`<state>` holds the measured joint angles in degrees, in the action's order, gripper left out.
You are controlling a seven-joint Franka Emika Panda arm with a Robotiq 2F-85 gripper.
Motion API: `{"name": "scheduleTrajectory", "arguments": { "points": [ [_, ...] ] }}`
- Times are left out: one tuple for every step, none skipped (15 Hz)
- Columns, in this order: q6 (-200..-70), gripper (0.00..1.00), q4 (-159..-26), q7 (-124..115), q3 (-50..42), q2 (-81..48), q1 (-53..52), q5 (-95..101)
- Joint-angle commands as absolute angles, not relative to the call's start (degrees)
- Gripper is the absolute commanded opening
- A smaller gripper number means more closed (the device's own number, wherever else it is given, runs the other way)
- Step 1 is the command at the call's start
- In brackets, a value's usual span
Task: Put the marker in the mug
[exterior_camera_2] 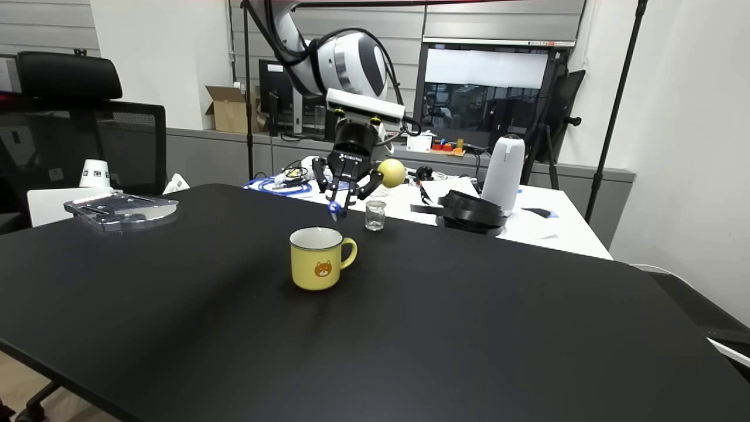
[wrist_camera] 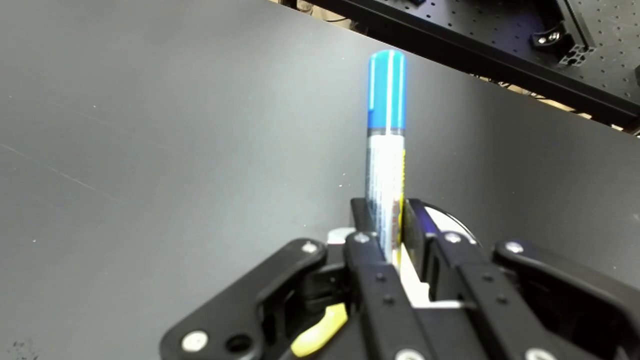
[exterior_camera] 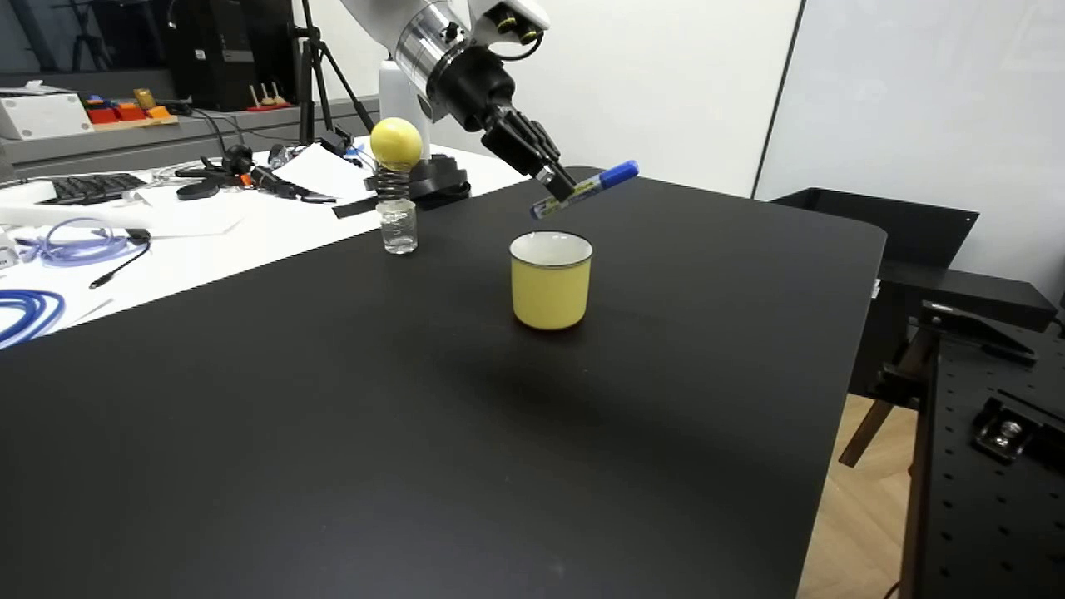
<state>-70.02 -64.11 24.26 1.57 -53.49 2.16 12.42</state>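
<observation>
Marker [exterior_camera: 595, 186] aloft, I hold it at a slant in midair, its blue cap [exterior_camera: 619, 173] raised, higher than the rim of the mug [exterior_camera: 551, 291] and apart from it in both exterior views. My gripper [wrist_camera: 385, 220] is drawn in to the width of the barrel, its fingers [wrist_camera: 361, 215] meeting the marker on both sides, the cap end reaching out beyond the tips on my wrist view. In an exterior view the cap faces the camera nearly end-on, leaving me little of the barrel to see.

The pale-yellow mug stands upright on the black table [exterior_camera: 291, 433], white inside, a dark line around its rim; its handle [exterior_camera_2: 350, 253] and a small orange animal face [exterior_camera_2: 323, 269] show in an exterior view. My fingers hide most of it from the wrist view, where parts of its pale inside and rim appear behind them. A clear jar [exterior_camera_2: 375, 215] stands near the table's edge, a yellow ball [exterior_camera_2: 392, 174] showing above it in both exterior views. Alongside the black table I see a white worktop [exterior_camera: 208, 259] strewn with cables [exterior_camera: 52, 308], a keyboard [exterior_camera: 91, 188] among them.
</observation>
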Motion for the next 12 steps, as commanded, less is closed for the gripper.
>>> {"name": "scheduleTrajectory", "arguments": {
  "points": [
    [-68.8, 0.05, -63.0, 25.1, 2.1, -54.7, 2.0, 12.9],
    [-68.3, 0.05, -62.7, 25.6, 2.4, -55.2, 1.7, 12.9],
    [-68.0, 0.05, -62.7, 25.8, 2.6, -55.4, 1.4, 13.0],
    [-67.7, 0.05, -62.8, 25.7, 2.7, -55.6, 0.9, 13.2],
    [-67.4, 0.05, -62.9, 25.0, 2.8, -55.6, 0.3, 13.4],
    [-67.0, 0.05, -62.9, 24.5, 2.8, -55.8, -0.1, 13.4],
    [-66.4, 0.05, -62.6, 24.5, 2.8, -56.0, -0.3, 13.3],
    [-66.1, 0.05, -62.4, 24.5, 2.8, -56.3, -0.4, 13.0],
    [-65.6, 0.05, -62.2, 24.6, 2.8, -56.5, -0.5, 12.9],
    [-65.3, 0.05, -62.1, 24.6, 2.8, -56.6, -0.4, 12.7],
    [-65.1, 0.05, -62.1, 24.3, 2.8, -56.6, -0.4, 12.5],
    [-64.9, 0.05, -62.3, 23.9, 2.7, -56.4, -0.2, 12.2]
  ]
}}
